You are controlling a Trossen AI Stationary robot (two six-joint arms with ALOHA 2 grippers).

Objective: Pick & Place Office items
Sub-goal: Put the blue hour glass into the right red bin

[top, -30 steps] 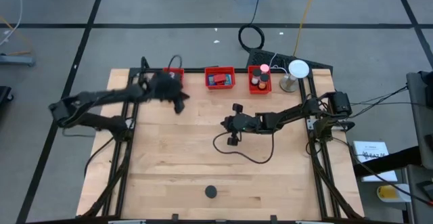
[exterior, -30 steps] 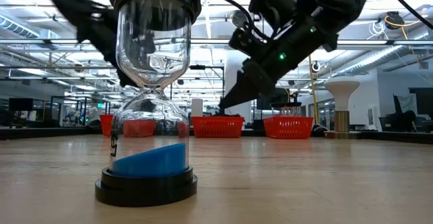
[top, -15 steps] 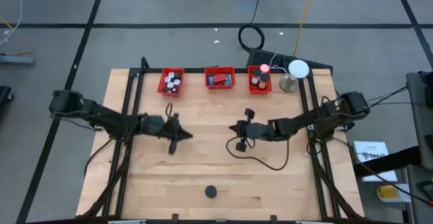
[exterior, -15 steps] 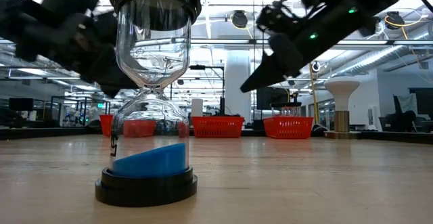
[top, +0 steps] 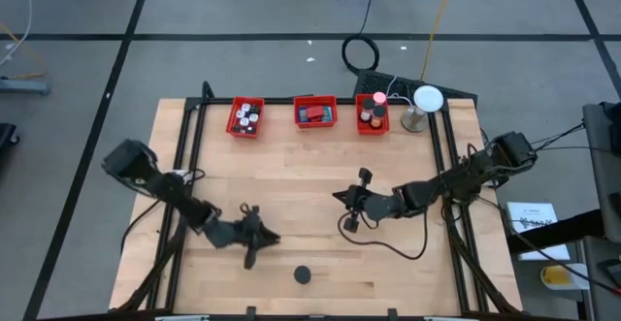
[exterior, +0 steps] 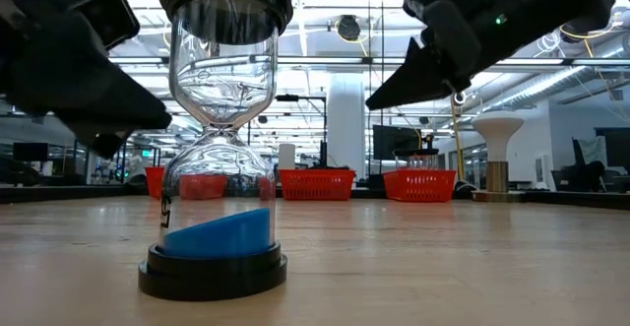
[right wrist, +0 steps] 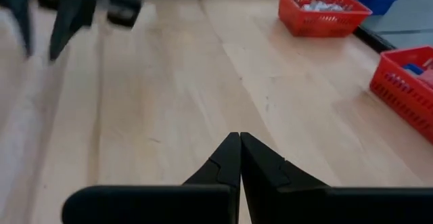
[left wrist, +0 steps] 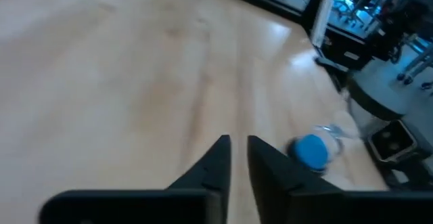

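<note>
The office items lie in three red bins at the far edge: black and white bits in the left bin (top: 245, 117), blue ones in the middle bin (top: 315, 112), dark and red ones in the right bin (top: 373, 113). An hourglass (top: 304, 275) with blue sand (exterior: 219, 229) stands on its black base near the front edge. My left gripper (top: 272, 238) hovers low just left of it, fingers a narrow gap apart (left wrist: 237, 146), nothing between them. My right gripper (top: 337, 196) hangs shut and empty over the table's middle (right wrist: 239, 143).
A white round lamp (top: 427, 98) stands at the far right corner beside the right bin. A black cable (top: 388, 245) hangs in a loop from my right arm. Bare wood lies between the two grippers and the bins.
My left gripper has swung from the far left bin toward the near edge and down, ending low beside the hourglass. My right gripper has drifted a little toward the near and right edges, rolling slightly, its cable loop trailing along. The hourglass has kept still.
</note>
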